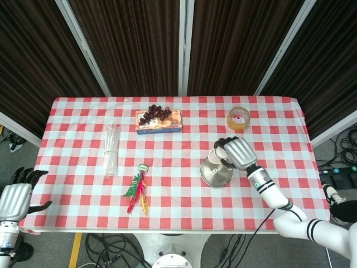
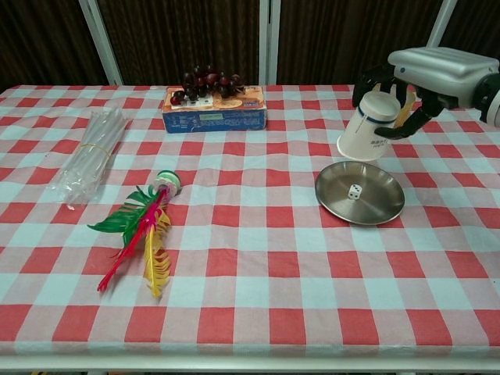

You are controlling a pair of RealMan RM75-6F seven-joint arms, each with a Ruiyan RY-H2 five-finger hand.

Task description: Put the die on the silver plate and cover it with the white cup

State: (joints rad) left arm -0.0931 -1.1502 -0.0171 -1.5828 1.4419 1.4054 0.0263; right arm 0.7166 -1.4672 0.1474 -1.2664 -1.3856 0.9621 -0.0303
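Note:
My right hand [image 2: 428, 72] grips the white cup [image 2: 369, 125] upside down and tilted, in the air above the far edge of the silver plate [image 2: 383, 205]. The small white die [image 2: 354, 191] lies uncovered in the middle of the plate. In the head view the right hand [image 1: 237, 152] holds the cup [image 1: 214, 158] over the plate [image 1: 215, 180]; the die does not show there. My left hand [image 1: 15, 198] hangs off the table's front left corner, holding nothing, its fingers apart.
A blue box topped with dark grapes [image 2: 215, 108] stands at the back. A yellow tape roll [image 1: 238, 118] sits behind the plate. A clear plastic bundle [image 2: 87, 150] lies at the left, a feathered toy [image 2: 144, 223] in front of it.

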